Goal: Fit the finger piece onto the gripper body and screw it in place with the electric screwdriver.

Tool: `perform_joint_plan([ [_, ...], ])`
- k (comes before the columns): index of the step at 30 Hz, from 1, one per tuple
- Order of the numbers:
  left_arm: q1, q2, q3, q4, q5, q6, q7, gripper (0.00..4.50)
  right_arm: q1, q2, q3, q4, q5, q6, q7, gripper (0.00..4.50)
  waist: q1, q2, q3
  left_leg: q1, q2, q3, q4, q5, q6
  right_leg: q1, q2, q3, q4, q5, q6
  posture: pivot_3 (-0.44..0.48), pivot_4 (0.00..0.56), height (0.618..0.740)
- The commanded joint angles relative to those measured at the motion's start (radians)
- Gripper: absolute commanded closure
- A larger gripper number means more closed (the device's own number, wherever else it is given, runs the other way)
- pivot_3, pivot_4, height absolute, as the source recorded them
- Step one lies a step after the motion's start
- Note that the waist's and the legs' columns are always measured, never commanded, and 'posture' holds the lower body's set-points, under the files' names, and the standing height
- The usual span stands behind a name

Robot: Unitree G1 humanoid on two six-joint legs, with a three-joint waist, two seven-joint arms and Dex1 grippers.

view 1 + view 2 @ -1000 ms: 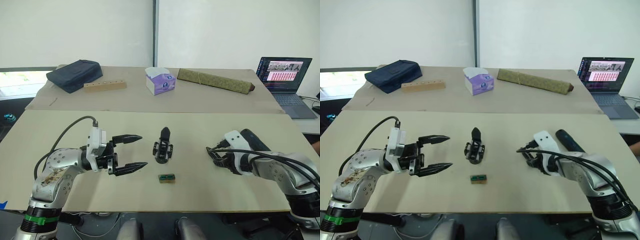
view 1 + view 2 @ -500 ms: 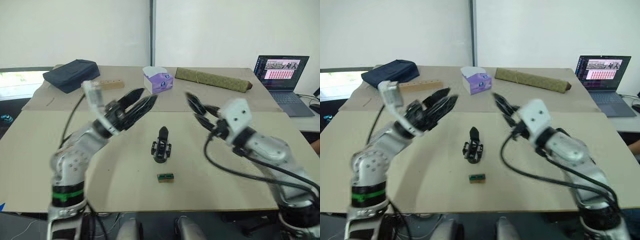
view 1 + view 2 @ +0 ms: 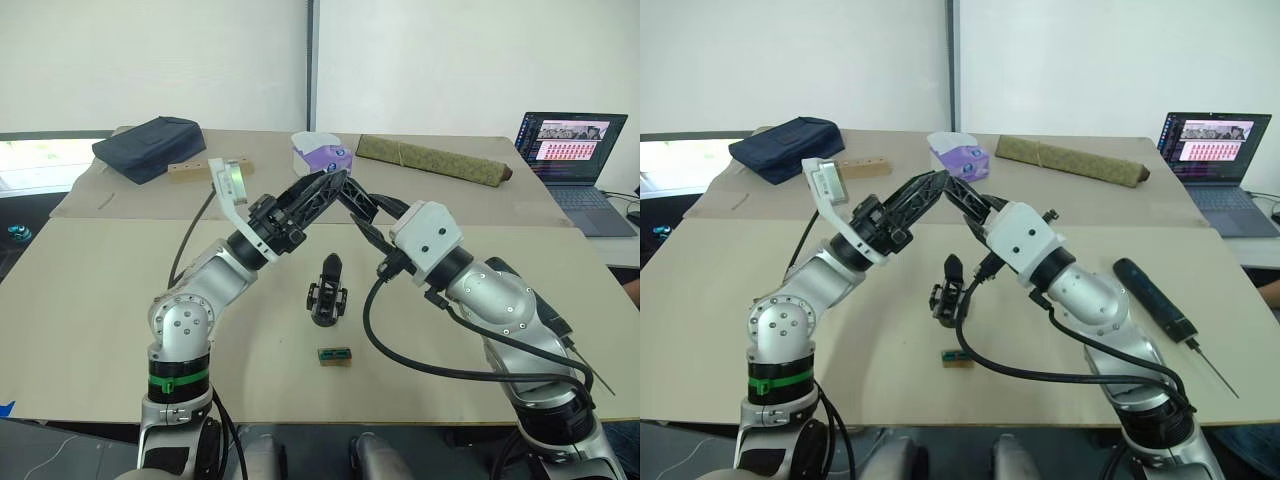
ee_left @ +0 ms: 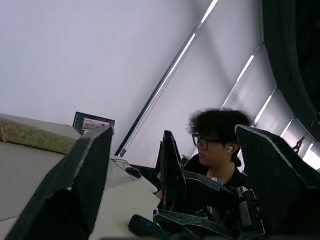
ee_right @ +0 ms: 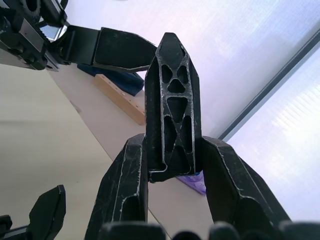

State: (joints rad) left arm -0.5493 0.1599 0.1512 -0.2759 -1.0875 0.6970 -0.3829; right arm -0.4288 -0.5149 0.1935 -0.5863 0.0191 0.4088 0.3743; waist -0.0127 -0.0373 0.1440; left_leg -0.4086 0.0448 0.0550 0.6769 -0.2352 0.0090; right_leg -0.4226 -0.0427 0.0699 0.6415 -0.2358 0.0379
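Right gripper [image 5: 172, 150] pinched shut on the finger piece [image 5: 172, 100], clamped by its blocky base, pointed end sticking out past the fingertips. Held high above the table [image 3: 120, 300], over the gripper body [image 3: 326, 293], which sits well below on the tabletop with its one mounted finger pointing up. Left gripper [image 3: 322, 188] spread wide, tips close to the right gripper's and the piece between the two spread fingers, apparently not touching it. Electric screwdriver [image 3: 1150, 297] lying flat on the table beside the right arm, untouched; small green block [image 3: 333, 355] just in front of the gripper body. Handling, judged from appearance: finger piece a hollow trussed plastic part, so likely very light and stiff, faces smooth and somewhat slippery, taper prone to squirting out of a pinch near the tip. Best held across the flat sides of the base, as now, leaving the mating end free if possible (which face seats on the bracket cannot be made out). Gripper body squat and probably heavier, likely to slide or tip under a sideways push, so better steadied by the cylindrical block than by the ribbed bracket or the thin finger. Screwdriver long and smooth; grasp near mid-barrel for balance, bit kept clear.
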Motion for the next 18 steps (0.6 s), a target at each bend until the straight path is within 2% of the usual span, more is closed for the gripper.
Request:
perform_joint_plan([
  [1, -0.014, -0.02, -0.006, -0.012, -0.006, -0.016, 0.007, 2.83, -0.026, 0.008, -0.006, -0.029, -0.02, -0.045, 0.019, 3.37, 0.0, 0.0, 0.0, 0.0, 0.0, 0.0, 0.0, 0.0, 0.0, 0.0, 0.0, 0.0, 0.0, 0.0, 0.0, 0.0, 0.15, 0.74],
  [4, -0.01, -0.044, -0.005, -0.011, -0.008, -0.021, 0.021, 4.27, -0.023, 0.014, -0.005, -0.035, -0.029, -0.052, 0.032, 3.37, 0.0, 0.0, 0.0, 0.0, 0.0, 0.0, 0.0, 0.0, 0.0, 0.0, 0.0, 0.0, 0.0, 0.0, 0.0, 0.0, 0.15, 0.74],
  [5, -0.009, -0.052, -0.002, -0.011, -0.011, -0.023, 0.028, 4.5, -0.023, 0.015, -0.004, -0.036, -0.032, -0.057, 0.037, 3.37, 0.0, 0.0, 0.0, 0.0, 0.0, 0.0, 0.0, 0.0, 0.0, 0.0, 0.0, 0.0, 0.0, 0.0, 0.0, 0.0, 0.15, 0.74],
  [12, -0.01, -0.094, 0.034, -0.006, -0.033, -0.06, 0.029, 4.5, 0.004, 0.037, -0.057, -0.061, 0.037, -0.025, 0.085, 3.37, 0.0, 0.0, 0.0, 0.0, 0.0, 0.0, 0.0, 0.0, 0.0, 0.0, 0.0, 0.0, 0.0, 0.0, 0.0, 0.0, 0.15, 0.74],
  [14, -0.025, -0.068, 0.058, 0.011, -0.047, -0.062, -0.011, 4.5, 0.02, -0.005, -0.121, -0.083, 0.11, 0.0, 0.153, 2.31, 0.0, 0.0, 0.0, 0.0, 0.0, 0.0, 0.0, 0.0, 0.0, 0.0, 0.0, 0.0, 0.0, 0.0, 0.0, 0.0, 0.15, 0.74],
  [16, -0.045, -0.014, 0.077, 0.045, -0.044, -0.053, -0.079, 4.5, 0.028, -0.053, -0.196, -0.104, 0.234, 0.08, 0.234, 1.65, 0.0, 0.0, 0.0, 0.0, 0.0, 0.0, 0.0, 0.0, 0.0, 0.0, 0.0, 0.0, 0.0, 0.0, 0.0, 0.0, 0.15, 0.74],
  [17, -0.057, 0.025, 0.084, 0.071, -0.046, -0.038, -0.121, 4.5, 0.028, -0.091, -0.237, -0.115, 0.314, 0.155, 0.277, 1.21, 0.0, 0.0, 0.0, 0.0, 0.0, 0.0, 0.0, 0.0, 0.0, 0.0, 0.0, 0.0, 0.0, 0.0, 0.0, 0.0, 0.15, 0.74],
  [18, -0.07, 0.074, 0.083, 0.098, -0.043, -0.016, -0.174, 4.5, 0.023, -0.135, -0.285, -0.127, 0.431, 0.255, 0.326, 0.98, -0.001, 0.0, 0.001, 0.0, 0.0, 0.0, 0.0, 0.0, 0.0, 0.0, 0.0, 0.0, 0.0, 0.0, 0.0, 0.0, 0.15, 0.74],
])
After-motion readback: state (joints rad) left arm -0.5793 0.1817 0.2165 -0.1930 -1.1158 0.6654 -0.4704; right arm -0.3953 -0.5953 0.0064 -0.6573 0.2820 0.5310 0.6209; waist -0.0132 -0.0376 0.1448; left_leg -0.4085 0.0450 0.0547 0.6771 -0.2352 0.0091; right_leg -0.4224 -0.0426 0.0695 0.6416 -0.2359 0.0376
